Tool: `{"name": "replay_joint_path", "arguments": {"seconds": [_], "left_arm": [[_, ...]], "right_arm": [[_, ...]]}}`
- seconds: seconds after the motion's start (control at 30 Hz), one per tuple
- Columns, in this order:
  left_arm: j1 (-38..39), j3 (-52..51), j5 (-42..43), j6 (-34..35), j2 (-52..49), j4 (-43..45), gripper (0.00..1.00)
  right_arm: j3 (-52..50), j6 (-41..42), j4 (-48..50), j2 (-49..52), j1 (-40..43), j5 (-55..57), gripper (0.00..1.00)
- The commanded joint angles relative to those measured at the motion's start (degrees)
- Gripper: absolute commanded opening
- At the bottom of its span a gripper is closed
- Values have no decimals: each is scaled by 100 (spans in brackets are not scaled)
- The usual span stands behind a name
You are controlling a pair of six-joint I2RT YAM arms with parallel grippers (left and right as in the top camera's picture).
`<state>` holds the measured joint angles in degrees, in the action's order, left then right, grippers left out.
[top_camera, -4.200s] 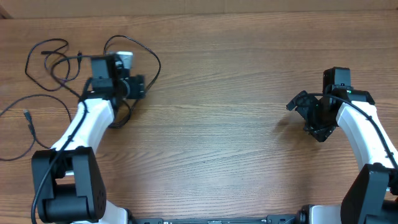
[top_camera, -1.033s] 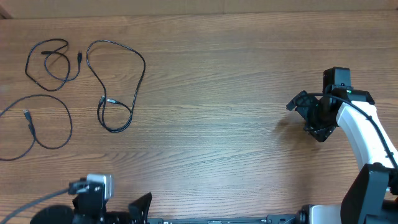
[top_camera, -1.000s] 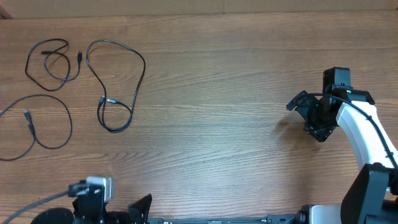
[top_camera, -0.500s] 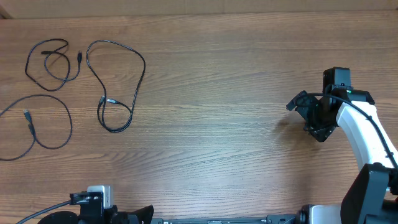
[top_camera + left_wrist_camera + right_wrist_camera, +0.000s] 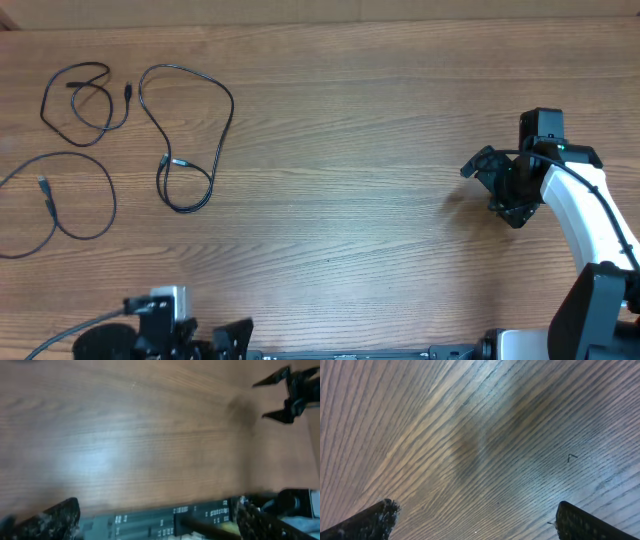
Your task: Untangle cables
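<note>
Far ahead of our left fingers [image 5: 55, 515], spread apart and empty like our right fingers [image 5: 370, 520], the three cables [image 5: 165, 160] appear separate, so we'd best park without brushing them.

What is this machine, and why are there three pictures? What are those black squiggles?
It is a robot with two arms at a wooden table. One picture looks down from above. The other two come from small cameras on the wrists, so they show mostly wood up close. The squiggles are three thin black cables, each lying in its own loop on the left side. The left hand is raised near the robot's base, and the right hand is over bare wood. Both hands are open and hold nothing.
</note>
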<state>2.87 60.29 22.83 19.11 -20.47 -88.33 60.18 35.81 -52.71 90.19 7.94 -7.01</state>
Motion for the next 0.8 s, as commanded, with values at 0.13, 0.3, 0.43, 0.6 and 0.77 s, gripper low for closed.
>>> {"name": "replay_joint_path", "arguments": {"seconds": [0.13, 0.3, 0.43, 0.6, 0.77], "left_arm": [[-22, -1491, 870, -1069, 1172, 2070, 100], [-26, -2444, 1412, -1751, 1775, 3530, 100], [-26, -2852, 1410, -1895, 1878, 4247, 100], [-26, -3300, 1408, -2337, 2033, 5075, 100], [-33, -3585, 1320, -2555, 2028, 5545, 100]], "right_arm": [[-33, -22, 13, 0, 33, 79, 100], [-33, -22, 13, 0, 33, 79, 100], [-33, -22, 15, 0, 33, 79, 100], [-33, -22, 13, 0, 33, 79, 100], [-33, -22, 13, 0, 33, 79, 100]]}}
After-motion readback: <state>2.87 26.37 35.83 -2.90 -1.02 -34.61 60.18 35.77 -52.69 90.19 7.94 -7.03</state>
